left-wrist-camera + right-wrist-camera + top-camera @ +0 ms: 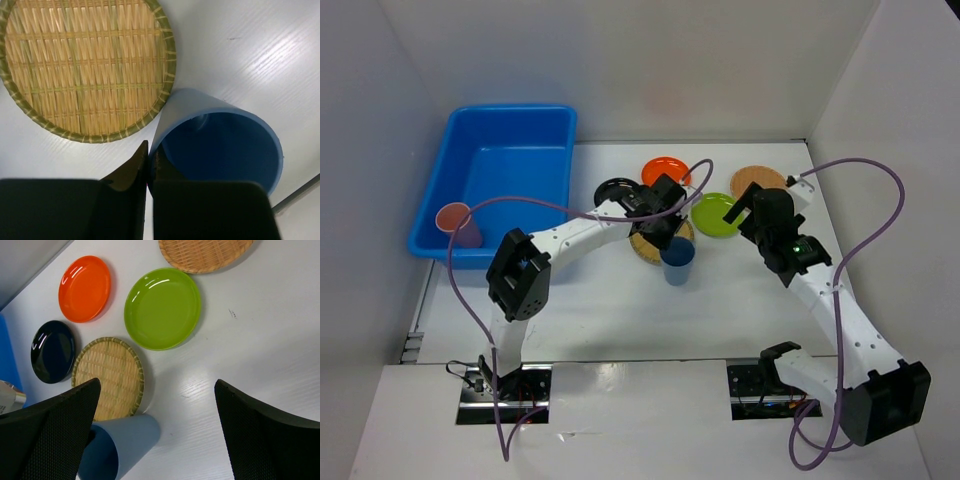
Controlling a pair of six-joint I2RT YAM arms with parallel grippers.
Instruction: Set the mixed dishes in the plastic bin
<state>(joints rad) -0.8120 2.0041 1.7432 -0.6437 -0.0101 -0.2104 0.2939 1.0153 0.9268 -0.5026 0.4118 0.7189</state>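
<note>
Both arms [570, 235] stretch over the white surface [620, 320]; far left, the blue bin [510, 180] has the pink cup [455, 222] in its near left corner. From the left wrist, the left fingers [125, 190] pinch the rim of the blue cup [225, 150], with a woven plate [85, 65] just beside it. From the right wrist, the right fingers [270, 435] spread wide, holding nothing; the lime plate [162, 307], orange plate [84, 287] and black plate [52, 351] lie beyond.
</note>
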